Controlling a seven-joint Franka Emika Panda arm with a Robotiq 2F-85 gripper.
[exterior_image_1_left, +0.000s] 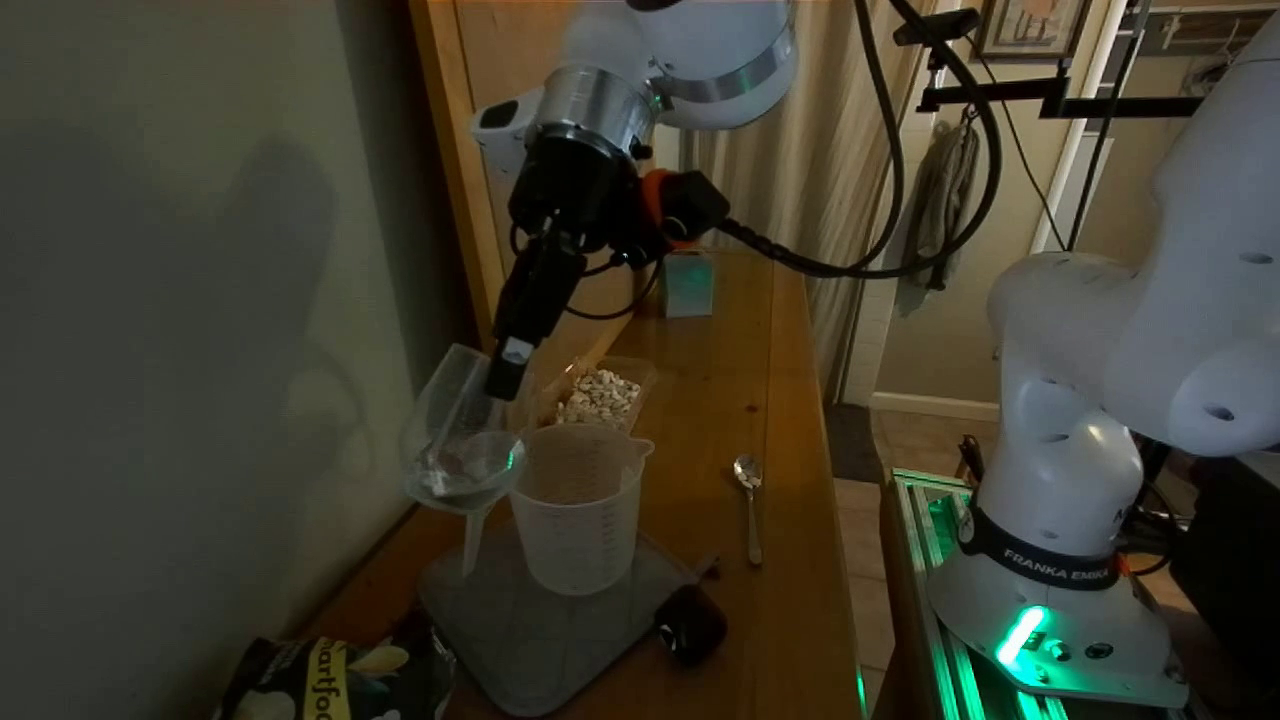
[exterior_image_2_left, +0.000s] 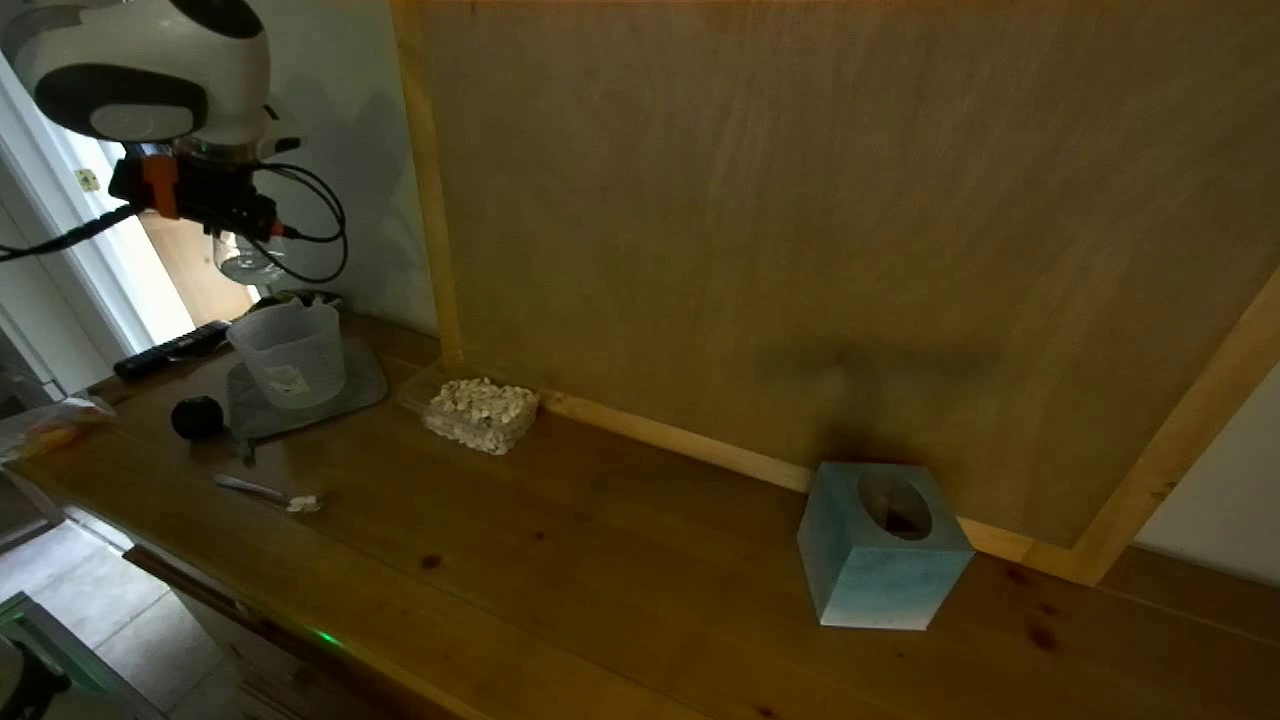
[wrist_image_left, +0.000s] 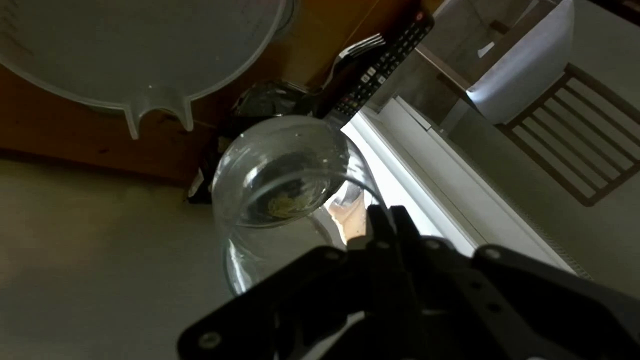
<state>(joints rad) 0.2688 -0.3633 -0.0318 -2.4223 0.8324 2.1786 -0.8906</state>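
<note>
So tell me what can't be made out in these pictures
Wine glass: part of its rim, behind the gripper in an exterior view.
Snack bag: cut off by the bottom edge in an exterior view.
Measuring jug: cut off by top and left edges, wrist view.
Yellowish patch: too blurred to identify, wrist view.

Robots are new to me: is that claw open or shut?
Shut: the wrist view shows the gripper pinching the glass by its rim.

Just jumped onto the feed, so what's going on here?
The gripper is shut on a clear glass, near its rim, holding it beside a plastic measuring jug. The jug stands upright on a gray pad. A clear tub of pale flakes and a spoon lie nearby. What's in the glass is hard to tell.
</note>
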